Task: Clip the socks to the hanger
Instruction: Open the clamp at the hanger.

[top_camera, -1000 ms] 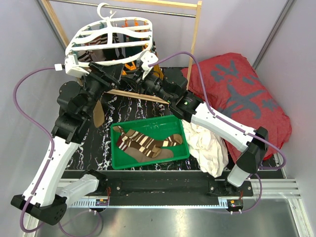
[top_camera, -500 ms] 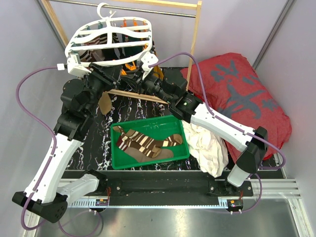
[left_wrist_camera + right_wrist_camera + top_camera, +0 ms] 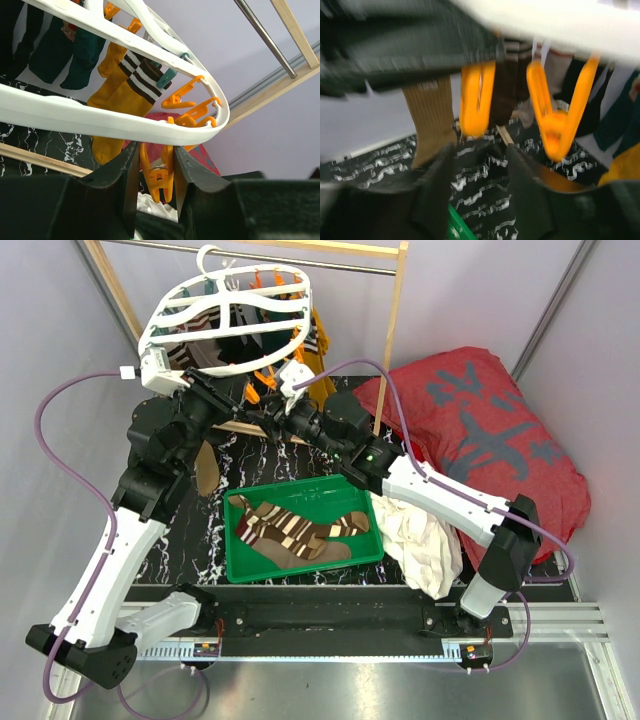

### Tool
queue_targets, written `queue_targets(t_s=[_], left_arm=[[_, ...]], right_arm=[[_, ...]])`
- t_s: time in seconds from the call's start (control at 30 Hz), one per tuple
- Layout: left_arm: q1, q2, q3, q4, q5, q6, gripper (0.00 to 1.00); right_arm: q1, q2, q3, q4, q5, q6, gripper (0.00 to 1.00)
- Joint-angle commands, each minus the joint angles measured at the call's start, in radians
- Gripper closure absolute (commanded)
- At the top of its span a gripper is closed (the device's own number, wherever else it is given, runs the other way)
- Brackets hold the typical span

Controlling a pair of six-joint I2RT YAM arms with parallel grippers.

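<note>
The white hanger hangs tilted from the rod, and its rim crosses the left wrist view. My left gripper is shut on an orange clip under that rim. A mustard striped sock and dark socks hang behind it. My right gripper stands open and empty just below another orange clip, with a tan sock hanging to its left. That tan sock dangles beside the left arm. Brown striped socks lie in the green tray.
The wooden rack with its metal rod stands at the back. A big red cushion fills the right side, and a white cloth lies beside the tray. The table top is black marbled.
My left jaws have closed onto the orange clip. My right jaws have opened and that gripper has shifted down. The hanger has swung and tilted, and the tan sock now hangs lower.
</note>
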Motion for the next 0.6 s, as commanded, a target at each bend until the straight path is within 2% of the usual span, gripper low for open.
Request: queue_targets(t_s=[0.0, 0.2, 0.43, 0.57], left_arm=[[0.001, 0.003, 0.033, 0.044, -0.037, 0.053, 0.93], [0.000, 0.032, 0.035, 0.046, -0.017, 0.146, 0.99], [0.000, 0.060, 0.029, 0.031, -0.011, 0.243, 1.00], [-0.003, 0.069, 0.030, 0.021, -0.013, 0.278, 1.00]], right_arm=[[0.005, -0.071, -0.056, -0.036, 0.094, 0.011, 0.40], [0.006, -0.139, -0.162, -0.121, 0.118, 0.048, 0.27], [0.005, -0.143, -0.282, -0.275, 0.017, 0.077, 0.26], [0.005, -0.055, -0.274, -0.371, -0.106, 0.105, 0.27]])
